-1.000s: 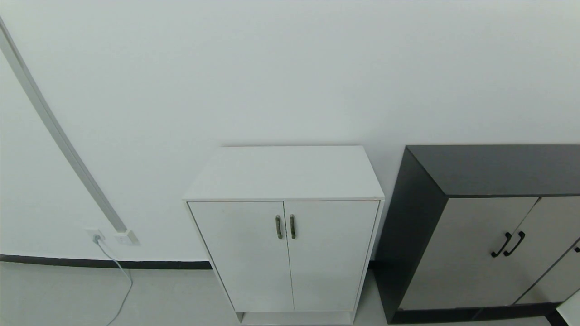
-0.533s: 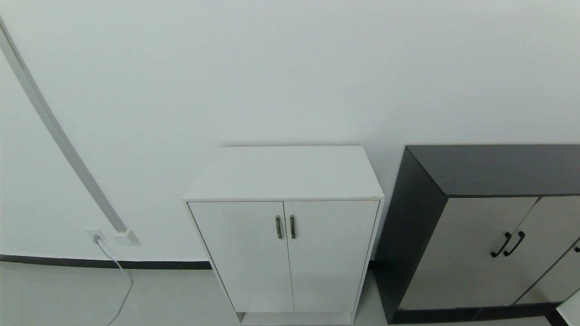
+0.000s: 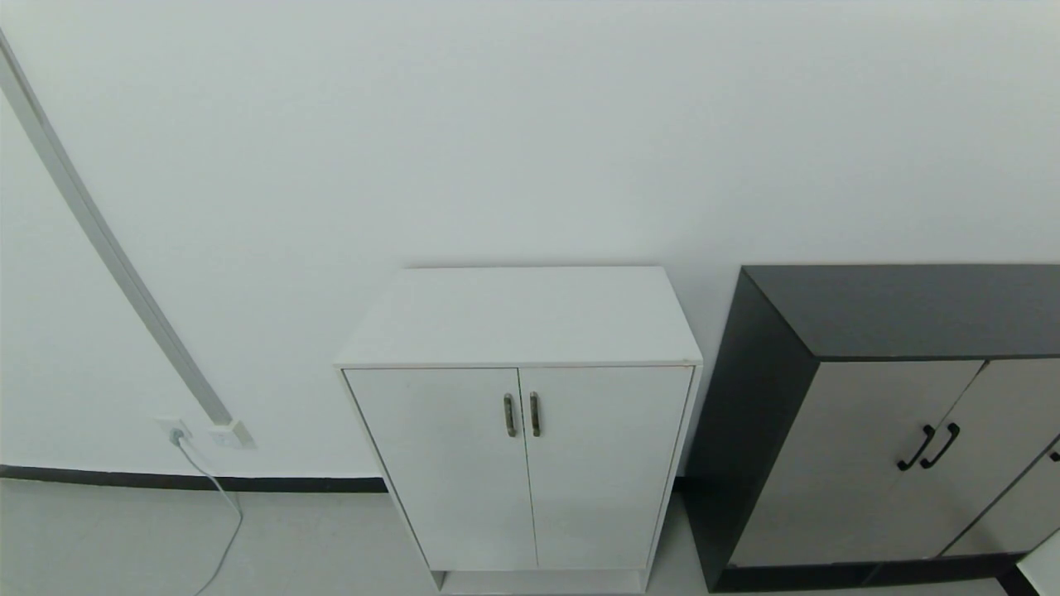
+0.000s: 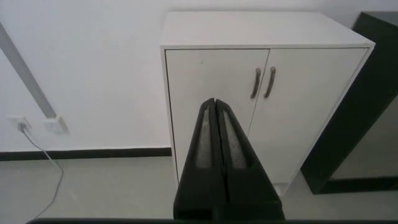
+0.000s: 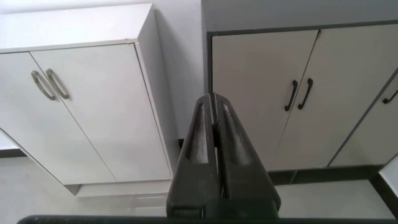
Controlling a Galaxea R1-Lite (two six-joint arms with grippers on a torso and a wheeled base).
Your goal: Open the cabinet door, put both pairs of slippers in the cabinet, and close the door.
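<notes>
A white two-door cabinet [image 3: 520, 463] stands against the wall with both doors closed and two metal handles [image 3: 522, 415] side by side at the middle seam. In the left wrist view my left gripper [image 4: 215, 102] is shut with nothing in it, held some way in front of the white cabinet [image 4: 261, 106]. My right gripper [image 5: 214, 98] is also shut and empty, facing the gap between the white cabinet [image 5: 81, 106] and the dark cabinet [image 5: 298, 99].
A dark cabinet [image 3: 878, 430] with grey doors and black handles stands right of the white one. A slanted cable duct [image 3: 108, 240] runs down the wall to a socket [image 3: 175, 432], and a cable [image 3: 219, 513] trails onto the floor at left.
</notes>
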